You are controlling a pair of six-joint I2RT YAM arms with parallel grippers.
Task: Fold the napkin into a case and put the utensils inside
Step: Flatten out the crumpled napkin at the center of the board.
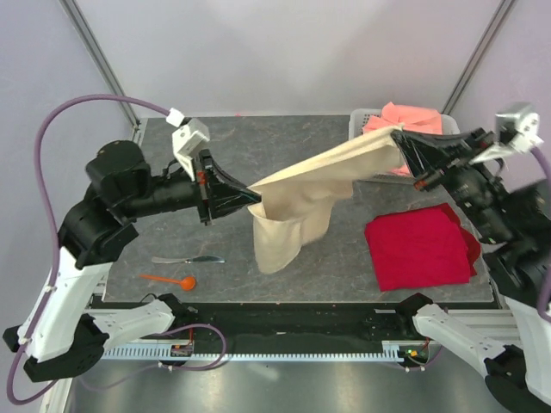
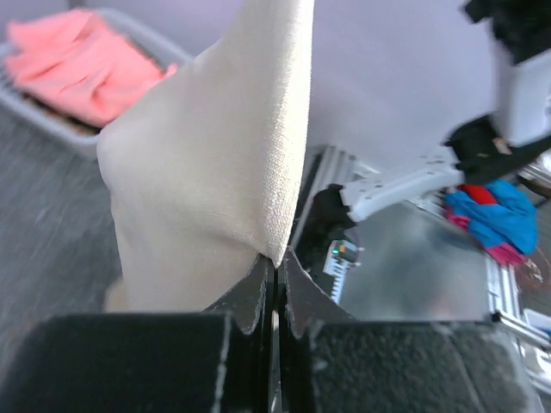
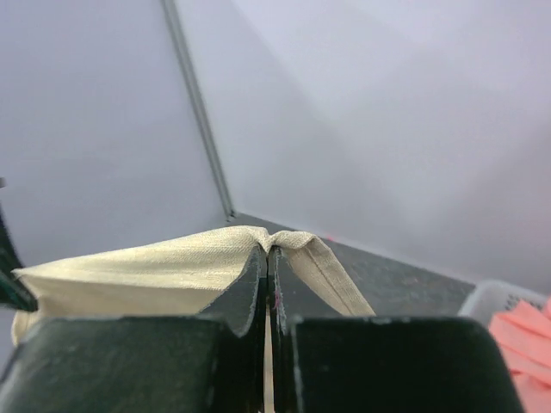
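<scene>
Left gripper (image 2: 275, 271) fingers (image 2: 250, 297) pinch the napkin (image 2: 202, 181) corner; salmon-pink cloth (image 2: 82, 64) — in basket (image 2: 60, 129) behind.

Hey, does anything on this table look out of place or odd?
Only the napkin: it is held up, pinched between the left gripper and the right gripper, sagging, with its loose part drooping toward the table. The spoon and the red cloth lie flat. Nothing looks spilled or damaged.

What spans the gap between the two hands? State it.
The soft beige-tan cloth napkin, pinched by the left hand and the right hand, stretches between them, seen in the top view.
</scene>
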